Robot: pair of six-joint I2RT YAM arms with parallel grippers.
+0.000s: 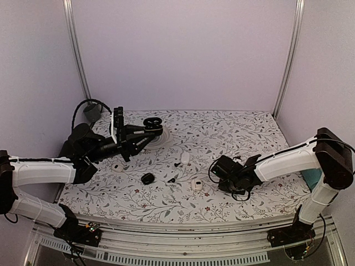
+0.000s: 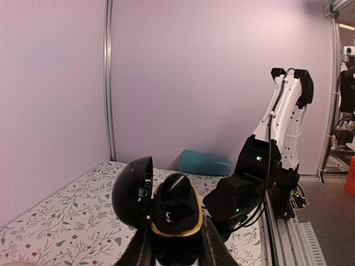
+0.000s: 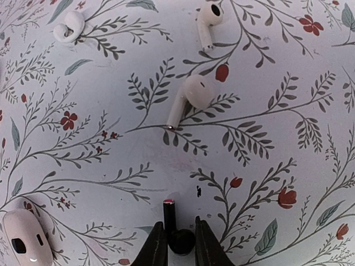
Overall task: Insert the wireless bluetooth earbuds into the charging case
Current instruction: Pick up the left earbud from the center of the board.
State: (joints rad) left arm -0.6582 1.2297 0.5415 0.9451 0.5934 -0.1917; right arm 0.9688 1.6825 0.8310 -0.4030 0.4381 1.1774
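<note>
My left gripper (image 2: 176,241) is shut on the charging case (image 2: 176,213), a black case with a gold rim. Its lid (image 2: 133,191) stands open to the left. In the top view this gripper (image 1: 141,133) holds the case (image 1: 151,124) above the table's back left. My right gripper (image 3: 176,239) is part open around a black earbud (image 3: 178,239), whose stem (image 3: 168,213) points away, low over the tablecloth. In the top view the right gripper (image 1: 220,170) is at the table's middle right. Two small black earbud-like pieces (image 1: 177,164) (image 1: 172,179) lie mid-table.
White earbuds (image 3: 191,94) (image 3: 208,19) (image 3: 69,26) lie ahead of my right gripper, and another white piece (image 3: 22,241) lies at its left. Small white cases (image 1: 184,158) (image 1: 196,184) and a black round object (image 1: 147,178) lie mid-table. A teal box (image 2: 205,162) stands at the right wall.
</note>
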